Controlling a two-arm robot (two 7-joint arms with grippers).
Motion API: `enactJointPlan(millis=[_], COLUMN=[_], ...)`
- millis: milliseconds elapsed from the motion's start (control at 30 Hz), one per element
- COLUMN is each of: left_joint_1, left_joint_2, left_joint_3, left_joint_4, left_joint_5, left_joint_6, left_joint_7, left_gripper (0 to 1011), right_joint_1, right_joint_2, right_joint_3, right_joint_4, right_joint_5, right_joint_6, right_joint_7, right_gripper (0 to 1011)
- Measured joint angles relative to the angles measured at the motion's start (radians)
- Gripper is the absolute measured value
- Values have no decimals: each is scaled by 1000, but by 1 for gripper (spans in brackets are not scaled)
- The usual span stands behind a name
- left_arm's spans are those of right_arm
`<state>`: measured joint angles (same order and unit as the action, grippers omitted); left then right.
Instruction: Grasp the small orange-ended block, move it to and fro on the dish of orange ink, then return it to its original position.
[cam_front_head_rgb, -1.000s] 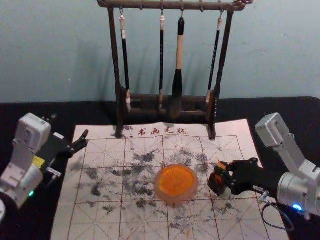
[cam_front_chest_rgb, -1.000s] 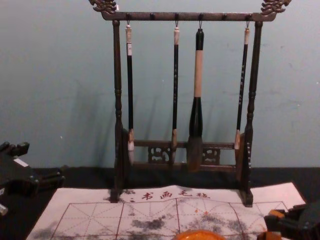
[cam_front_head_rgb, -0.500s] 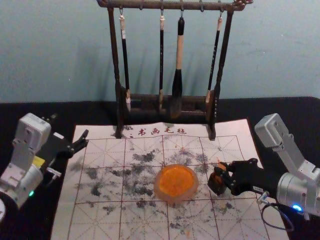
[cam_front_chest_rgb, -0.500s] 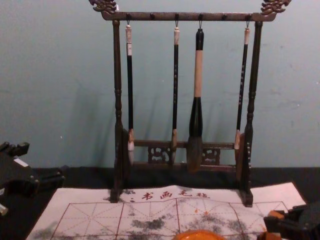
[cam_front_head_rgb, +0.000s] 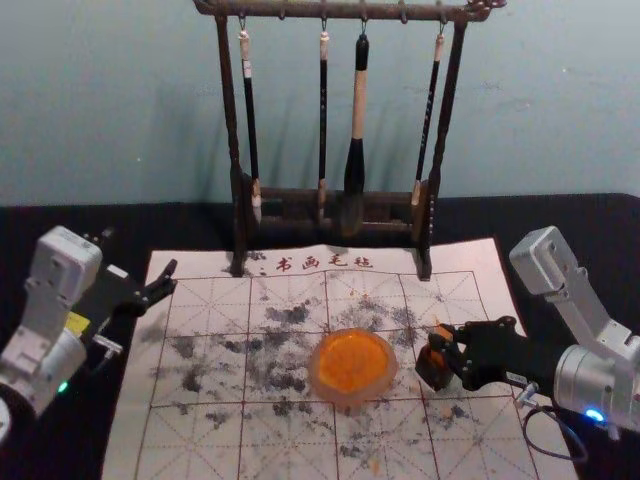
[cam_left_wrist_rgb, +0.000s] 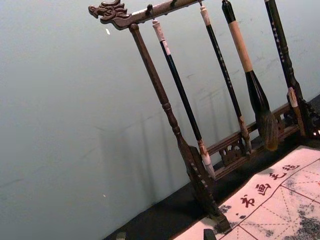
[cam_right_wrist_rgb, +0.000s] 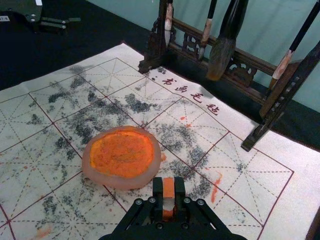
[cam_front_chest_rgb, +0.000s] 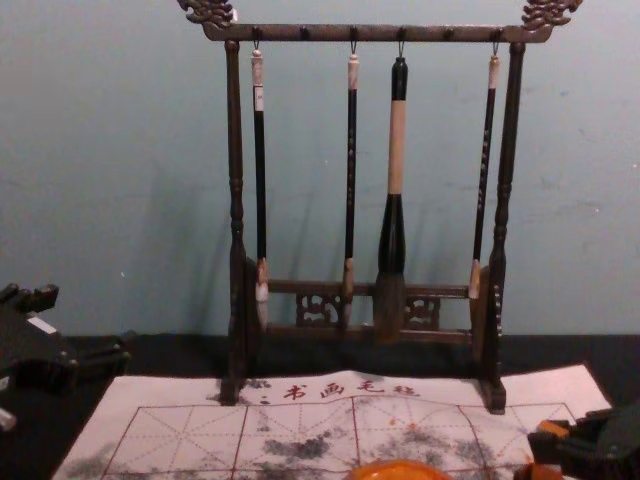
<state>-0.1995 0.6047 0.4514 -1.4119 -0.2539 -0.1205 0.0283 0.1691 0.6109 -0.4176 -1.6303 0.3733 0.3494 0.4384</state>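
Right gripper (cam_front_head_rgb: 441, 344), black: closed on small orange-ended block (cam_right_wrist_rgb: 168, 186), just right of round translucent dish (cam_right_wrist_rgb: 119, 181) of orange ink. Left gripper (cam_front_head_rgb: 140, 254), black: parked left, wide open, empty.

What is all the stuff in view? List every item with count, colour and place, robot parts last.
Rack: 1, dark brown, at the mat's far edge
Thin brushes: 3, dark handles, hanging from the rack
Thick brush: 1, black and tan, hanging there too
Mat: 1, white, red grid and lettering, dark blots, on the table
Dish: 1, pale, orange ink inside, on the mat
Small block: 1, orange-ended, in the right gripper
Table: 1, black, underneath
Wall: 1, grey-blue, behind
Right gripper: 1, black, right of the dish
Left gripper: 1, black, by the mat's left edge
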Motion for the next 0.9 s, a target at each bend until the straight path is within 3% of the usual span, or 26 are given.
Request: enactJointPlan(millis=[200,900], left_joint_1=[0,0], left_joint_2=[0,0], left_joint_3=[0,0], left_joint_4=[0,0], left_joint_5=[0,0], left_joint_6=[0,0], left_joint_7=[0,0], left_gripper=[1002,1001], right_joint_1=[0,0], right_joint_2=[0,0], right_joint_3=[0,0], right_joint_4=[0,0], right_joint_5=[0,1], right_joint_6=[0,0], right_joint_7=[0,0], right_gripper=[120,790])
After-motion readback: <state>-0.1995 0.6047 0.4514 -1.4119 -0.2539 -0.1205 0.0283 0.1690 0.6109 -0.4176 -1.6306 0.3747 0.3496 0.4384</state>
